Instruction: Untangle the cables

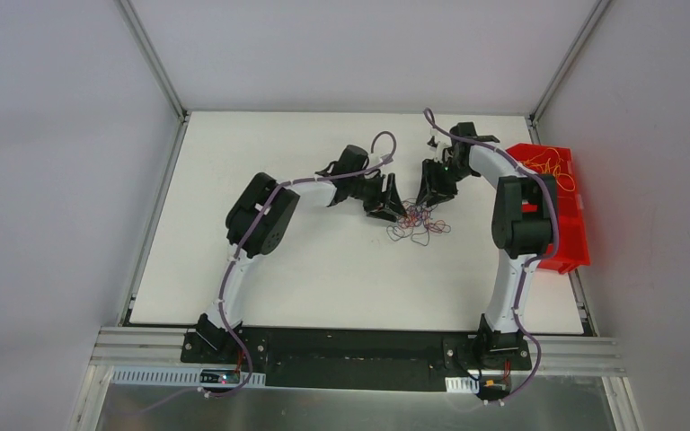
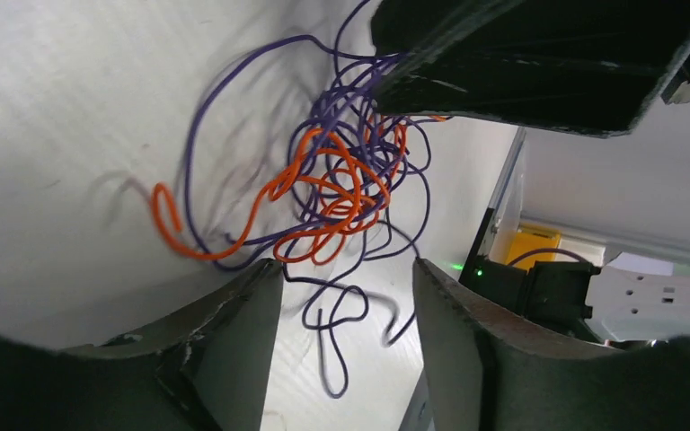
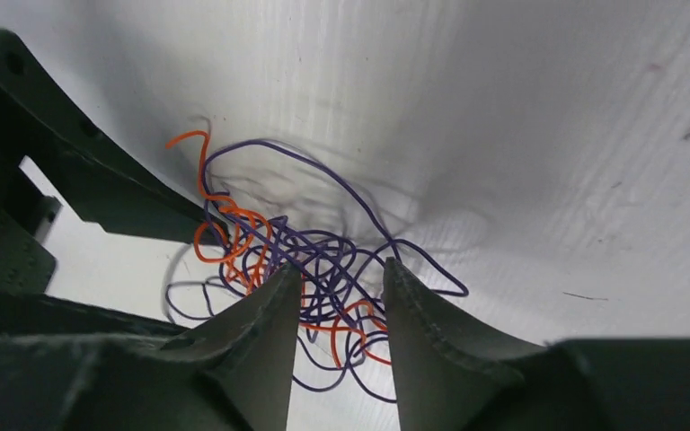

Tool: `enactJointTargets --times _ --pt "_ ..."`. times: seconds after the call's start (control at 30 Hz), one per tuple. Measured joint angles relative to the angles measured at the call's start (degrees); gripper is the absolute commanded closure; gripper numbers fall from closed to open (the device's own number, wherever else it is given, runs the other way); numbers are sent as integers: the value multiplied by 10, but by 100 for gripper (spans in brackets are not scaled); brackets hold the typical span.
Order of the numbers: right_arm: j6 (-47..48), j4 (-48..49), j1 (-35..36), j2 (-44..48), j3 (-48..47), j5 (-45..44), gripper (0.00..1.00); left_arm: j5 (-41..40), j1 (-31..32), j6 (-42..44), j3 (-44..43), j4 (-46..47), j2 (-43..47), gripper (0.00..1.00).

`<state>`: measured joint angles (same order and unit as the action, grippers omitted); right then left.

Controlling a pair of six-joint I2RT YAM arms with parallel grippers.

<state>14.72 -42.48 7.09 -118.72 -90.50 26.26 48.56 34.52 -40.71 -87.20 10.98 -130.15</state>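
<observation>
The cables [image 1: 418,224] lie in one knot of thin purple and orange wire on the white table [image 1: 323,269], between my two grippers. My left gripper [image 1: 393,211] reaches in from the left, my right gripper [image 1: 431,197] from the right. In the left wrist view the left gripper [image 2: 346,269] is open, with loose purple loops [image 2: 350,314] lying in the gap and the orange cable [image 2: 323,184] just beyond the tips. In the right wrist view the right gripper [image 3: 341,269] is open more narrowly, straddling purple and orange strands [image 3: 341,314] of the knot without pinching them.
A red bin [image 1: 568,235] stands at the table's right edge with yellow-orange wires [image 1: 552,164] in it. The right arm's finger [image 2: 521,63] fills the top of the left wrist view. The left arm's finger [image 3: 99,171] shows at the left of the right wrist view.
</observation>
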Motion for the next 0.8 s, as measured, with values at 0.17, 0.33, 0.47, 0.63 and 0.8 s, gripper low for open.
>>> enactJointTargets --times 0.17,0.33,0.47,0.63,0.8 --pt "-20 42 16 0 27 -9 79 4 16 -26 -1 33 -10 96" --pt "-28 67 25 0 45 -52 83 4 8 -2 71 11 57 100" --pt "-34 78 25 7 54 -67 81 10 -9 24 129 -36 196 100" --pt "-33 87 26 16 66 -83 81 61 -54 37 113 -65 382 100" --pt "-29 89 27 21 70 -96 80 88 -106 50 46 -123 467 100"
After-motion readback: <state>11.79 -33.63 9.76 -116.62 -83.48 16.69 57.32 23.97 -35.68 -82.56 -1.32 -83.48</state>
